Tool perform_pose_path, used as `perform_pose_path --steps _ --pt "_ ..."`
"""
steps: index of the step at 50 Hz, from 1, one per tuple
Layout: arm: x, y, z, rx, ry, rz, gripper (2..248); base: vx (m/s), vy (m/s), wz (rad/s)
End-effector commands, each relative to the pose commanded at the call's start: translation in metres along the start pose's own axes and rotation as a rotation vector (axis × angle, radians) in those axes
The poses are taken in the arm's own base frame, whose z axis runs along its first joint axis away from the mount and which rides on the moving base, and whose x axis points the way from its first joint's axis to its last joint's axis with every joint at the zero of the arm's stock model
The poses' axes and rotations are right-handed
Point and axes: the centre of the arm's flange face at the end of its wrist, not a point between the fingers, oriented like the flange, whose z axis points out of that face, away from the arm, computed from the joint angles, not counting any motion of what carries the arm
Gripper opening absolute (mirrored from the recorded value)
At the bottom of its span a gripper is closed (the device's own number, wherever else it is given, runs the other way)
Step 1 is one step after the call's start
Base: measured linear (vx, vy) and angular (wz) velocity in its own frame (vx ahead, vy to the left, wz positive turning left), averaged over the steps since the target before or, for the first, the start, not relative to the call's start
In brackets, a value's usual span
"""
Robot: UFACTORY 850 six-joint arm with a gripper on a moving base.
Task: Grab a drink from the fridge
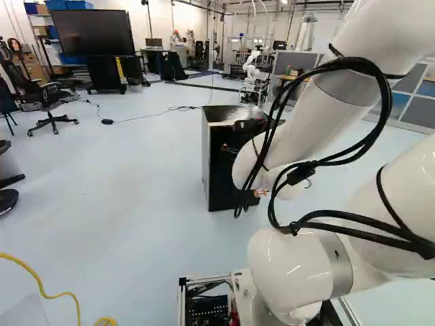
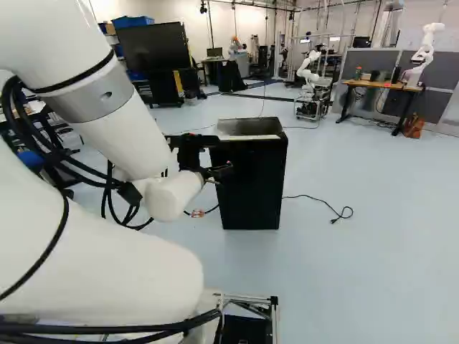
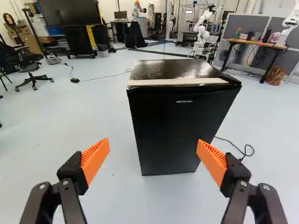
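The black fridge [image 3: 177, 126] is what I'm working toward, and it lies ahead of the claw [image 3: 153, 141], its centre a little off toward the side where the black cable [image 3: 238, 149] trails over the floor [image 3: 112, 200]. It stands upright, long axis vertical, with its front turned mostly toward me and a pale strip [image 3: 177, 82] running along the top front edge. The door looks shut, and I see no drink in any view; I take it to be inside, so the door is what I must deal with first. The claw is open wide, nothing between its orange pads [image 3: 96, 156], and it points at the door face with a gap left before the fridge; how deep that gap is I can't tell. Mine is the only arm [image 2: 125, 132] near enough to matter, reaching in from the left of the fridge in the right base view. I make out no handle, so my next move likely hangs on choosing a door edge and shifting sideways to meet it, rather than driving straight in. Pushing square onto the front would, I judge, just shove the fridge back or press the door tighter.
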Motion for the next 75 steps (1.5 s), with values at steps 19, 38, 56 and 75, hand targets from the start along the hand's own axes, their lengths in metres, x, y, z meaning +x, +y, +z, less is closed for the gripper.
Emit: perform_pose_path --steps 19,38,56,75 --pt "0.0 0.0 0.0 0.0 0.0 0.0 247 0.038 0.012 0.007" --pt "0.0 0.0 0.0 0.0 0.0 0.0 247 0.04 0.007 -0.027" --pt "0.0 0.0 0.0 0.0 0.0 0.0 247 0.048 0.066 -0.02" --pt "0.0 0.0 0.0 0.0 0.0 0.0 247 0.065 0.104 -0.02"
